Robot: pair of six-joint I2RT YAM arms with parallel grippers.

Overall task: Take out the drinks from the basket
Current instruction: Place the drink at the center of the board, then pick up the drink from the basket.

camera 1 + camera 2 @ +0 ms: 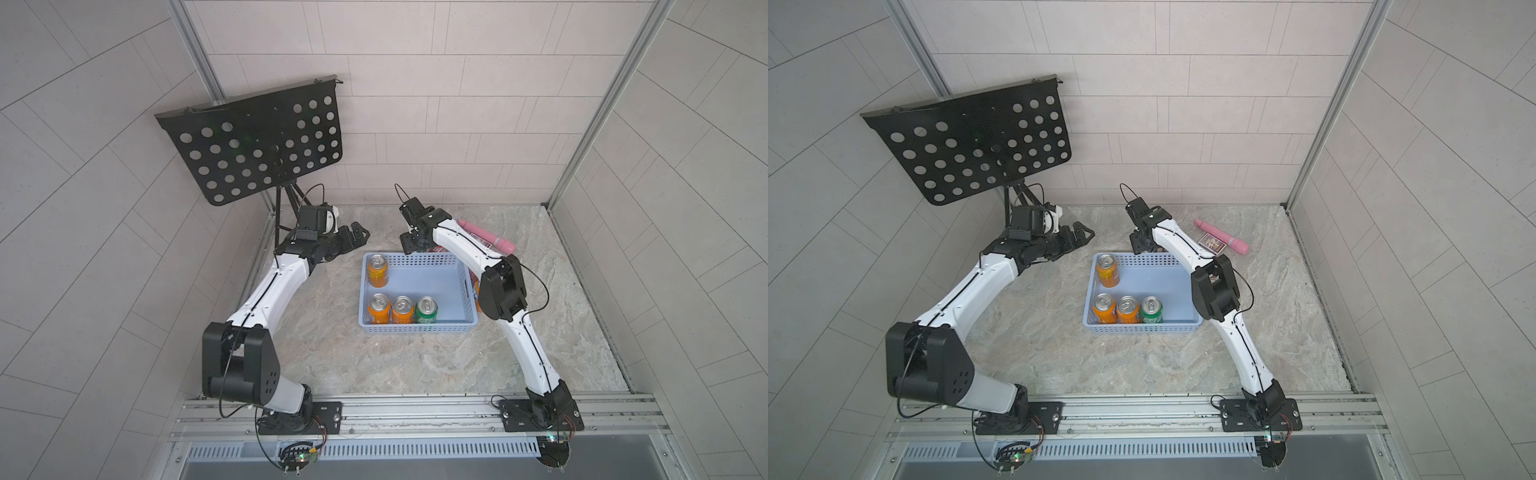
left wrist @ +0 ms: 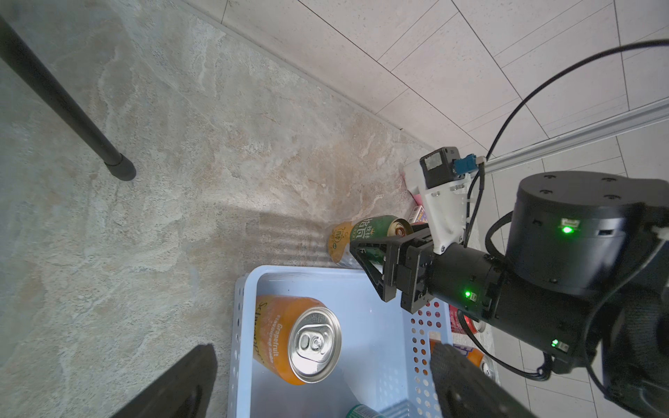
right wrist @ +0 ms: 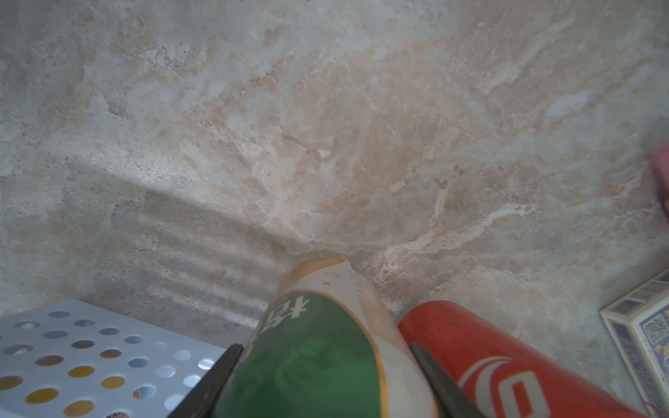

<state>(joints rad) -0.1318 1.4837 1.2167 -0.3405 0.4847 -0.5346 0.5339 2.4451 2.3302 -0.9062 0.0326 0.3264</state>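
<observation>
Right wrist view has the dark green-and-white can (image 3: pixel 311 362) pinched between the right fingers (image 3: pixel 213 376), its long axis running on from them down toward the table (image 3: pixel 362 144), gold-rimmed base at or just over the surface, outside the basket (image 3: pixel 72 347) and just beside a red can (image 3: pixel 506 362); setting it down looks like the step in hand. Left fingers (image 2: pixel 463 380) are spread, hovering nearer the orange can (image 2: pixel 300 340) in the basket. White Chinese characters mark the held can; the orange one reads "Grapefruit Flavoured Soda" with a partial "Schw".
</observation>
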